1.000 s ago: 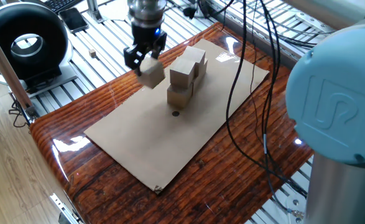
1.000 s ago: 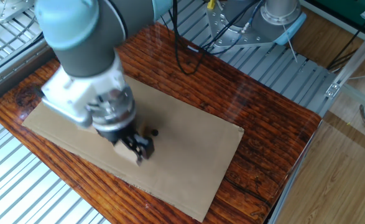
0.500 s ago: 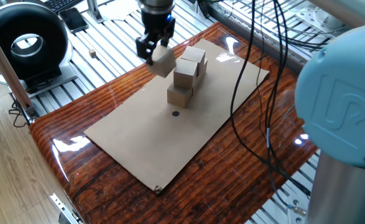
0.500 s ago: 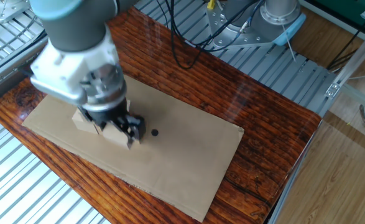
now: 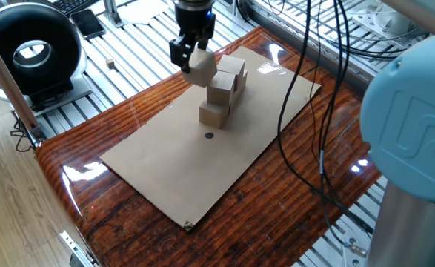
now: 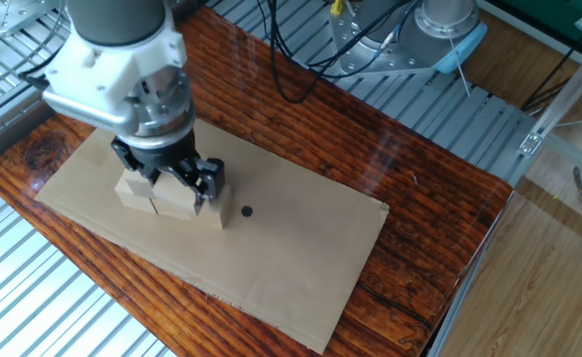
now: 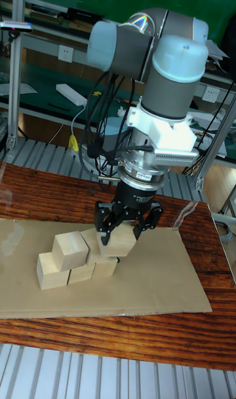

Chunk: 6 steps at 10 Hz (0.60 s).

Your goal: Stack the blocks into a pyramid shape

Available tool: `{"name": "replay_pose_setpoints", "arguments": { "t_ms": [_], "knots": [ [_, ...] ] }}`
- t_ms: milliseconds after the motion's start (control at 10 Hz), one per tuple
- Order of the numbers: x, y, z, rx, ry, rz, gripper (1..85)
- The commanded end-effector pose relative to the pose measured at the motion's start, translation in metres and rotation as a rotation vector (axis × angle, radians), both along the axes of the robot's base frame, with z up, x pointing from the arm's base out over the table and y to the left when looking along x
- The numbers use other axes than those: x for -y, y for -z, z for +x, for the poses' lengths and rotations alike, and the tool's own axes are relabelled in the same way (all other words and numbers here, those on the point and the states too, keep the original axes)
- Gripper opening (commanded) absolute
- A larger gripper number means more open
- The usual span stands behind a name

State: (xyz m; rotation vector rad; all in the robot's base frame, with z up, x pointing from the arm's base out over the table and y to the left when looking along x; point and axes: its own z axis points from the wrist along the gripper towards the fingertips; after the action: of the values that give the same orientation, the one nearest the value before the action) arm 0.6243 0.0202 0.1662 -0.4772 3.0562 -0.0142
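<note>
Wood blocks: light-tan cubes (image 7: 69, 261) grouped on a cardboard sheet (image 5: 202, 167), three in a bottom row and at least one on top in the tall fixed view.
Held block: one cube (image 7: 118, 241) pinched in the claw (image 7: 122, 237), tilted, in the air just beside the upper tier of the stack.
Claw: black fingers pressed onto opposite faces of that cube.
Cardboard: lies flat on the glossy dark-wood bench (image 5: 128, 215); a small black dot (image 5: 209, 135) marks it near the stack.
Arm: grey-blue joint fills the near right corner of one fixed view.
</note>
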Motion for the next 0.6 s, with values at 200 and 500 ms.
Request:
{"name": "replay_pose_setpoints", "arguments": {
  "t_ms": [200,500],
  "knots": [
    [0.023,-0.01,0.006,0.05,-0.084,-0.067,22.0],
    [0.031,-0.009,0.003,0.043,-0.116,-0.068,21.3]
  ]
}}
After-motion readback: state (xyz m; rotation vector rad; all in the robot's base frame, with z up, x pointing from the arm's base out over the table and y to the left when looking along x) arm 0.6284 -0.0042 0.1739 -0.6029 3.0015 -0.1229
